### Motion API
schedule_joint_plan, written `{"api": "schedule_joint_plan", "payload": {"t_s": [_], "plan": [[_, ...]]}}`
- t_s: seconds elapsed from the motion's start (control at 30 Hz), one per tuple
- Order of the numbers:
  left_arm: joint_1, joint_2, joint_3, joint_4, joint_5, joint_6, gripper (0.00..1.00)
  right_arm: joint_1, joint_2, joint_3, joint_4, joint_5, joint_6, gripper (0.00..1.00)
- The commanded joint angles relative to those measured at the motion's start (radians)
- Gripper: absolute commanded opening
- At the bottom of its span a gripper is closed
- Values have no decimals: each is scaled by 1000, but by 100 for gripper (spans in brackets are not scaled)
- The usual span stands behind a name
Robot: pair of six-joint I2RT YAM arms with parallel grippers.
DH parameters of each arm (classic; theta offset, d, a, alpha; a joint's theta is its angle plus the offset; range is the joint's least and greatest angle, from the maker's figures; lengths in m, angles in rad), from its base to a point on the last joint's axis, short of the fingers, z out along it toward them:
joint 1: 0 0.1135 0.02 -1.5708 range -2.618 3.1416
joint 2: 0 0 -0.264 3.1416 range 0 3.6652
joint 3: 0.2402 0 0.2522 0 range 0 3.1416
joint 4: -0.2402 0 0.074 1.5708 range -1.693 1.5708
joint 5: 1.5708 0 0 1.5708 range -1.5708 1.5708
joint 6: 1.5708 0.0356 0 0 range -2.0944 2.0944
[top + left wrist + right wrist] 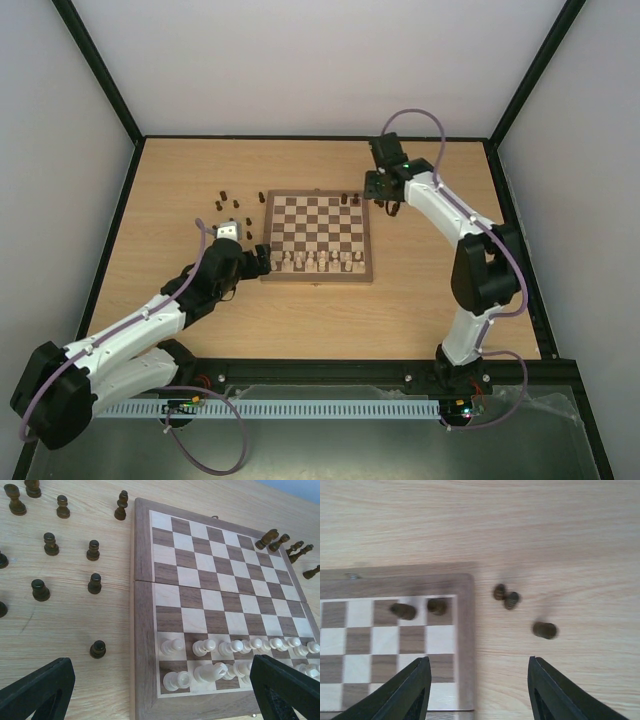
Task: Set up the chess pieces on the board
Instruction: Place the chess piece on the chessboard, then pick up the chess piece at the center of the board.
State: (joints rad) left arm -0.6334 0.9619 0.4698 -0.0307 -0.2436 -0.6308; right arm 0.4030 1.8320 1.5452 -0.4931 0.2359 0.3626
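The board (315, 215) lies mid-table. Two dark chess pieces (402, 611) (437, 606) stand in its far right corner. Three more (511, 600) rest on the table just beyond that corner, one of them (544, 630) nearest my right gripper (478, 680). That gripper (382, 205) hovers open and holds nothing, straddling the board's right border (465, 630). Several dark pieces (93, 550) are scattered on the table left of the board (200, 575). My left gripper (160, 680) stands wide open over the board's near left corner, also holding nothing.
Pale cream pieces (235, 650) fill the two near rows of the board, all standing upright. A lone dark pawn (97, 649) sits close to the left gripper's left finger. Black frame rails (120, 200) border the table.
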Motion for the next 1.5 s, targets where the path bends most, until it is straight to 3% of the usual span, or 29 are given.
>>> {"api": "schedule_joint_plan", "payload": {"t_s": [0.0,0.2,0.97,1.17,1.47], "plan": [[6,7,-11,29,20,16,99,-107,-29,-101,0,-30,23,54],[8,5,-13,31,27,19,99,-166,27,-123,5,-54,21,53],[6,5,-13,25,12,18,99,-168,211,7,-2,-23,15,32],[8,6,-14,25,10,17,99,-168,227,8,-5,-20,15,31],[7,5,-16,26,15,17,99,-167,227,1,0,-19,16,15]]}}
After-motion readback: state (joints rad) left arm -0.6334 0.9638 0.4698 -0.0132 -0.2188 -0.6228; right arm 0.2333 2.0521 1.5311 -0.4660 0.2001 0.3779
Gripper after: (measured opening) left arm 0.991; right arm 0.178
